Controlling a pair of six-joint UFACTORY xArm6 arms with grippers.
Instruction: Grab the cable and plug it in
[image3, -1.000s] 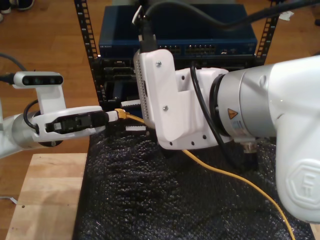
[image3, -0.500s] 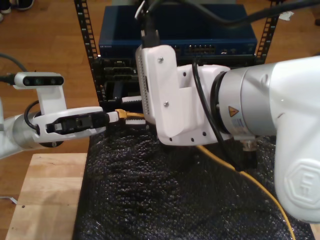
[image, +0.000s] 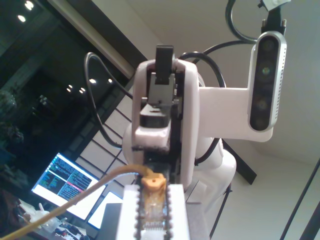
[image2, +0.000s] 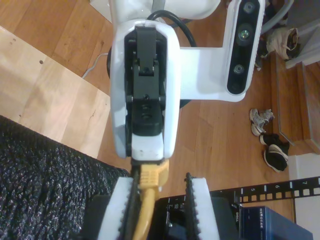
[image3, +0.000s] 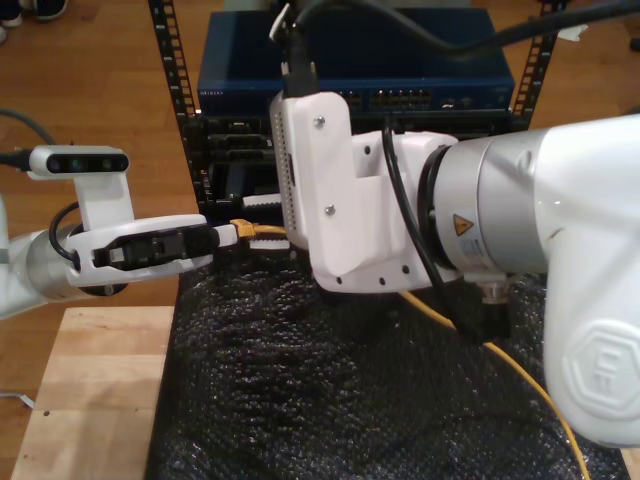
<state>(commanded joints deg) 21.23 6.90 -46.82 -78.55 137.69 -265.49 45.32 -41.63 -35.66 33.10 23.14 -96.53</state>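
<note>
Yellow cable (image2: 145, 200), clamped by my first pincer (image3: 228, 232), threads my part-open second pincer (image2: 160, 182) before the rack (image3: 168, 80).

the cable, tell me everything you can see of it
The cable is thin, yellow-orange and flexible-looking. Its booted end lies between my second gripper's ridged white fingers, just below my first gripper. In the exterior view it trails from the rack front over the black bubble wrap toward that view's lower right.

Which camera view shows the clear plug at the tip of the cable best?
The first wrist view: the clear plug lies close up between the fingers of my first gripper. The second wrist view and the exterior view show the yellow boot behind it.
</note>
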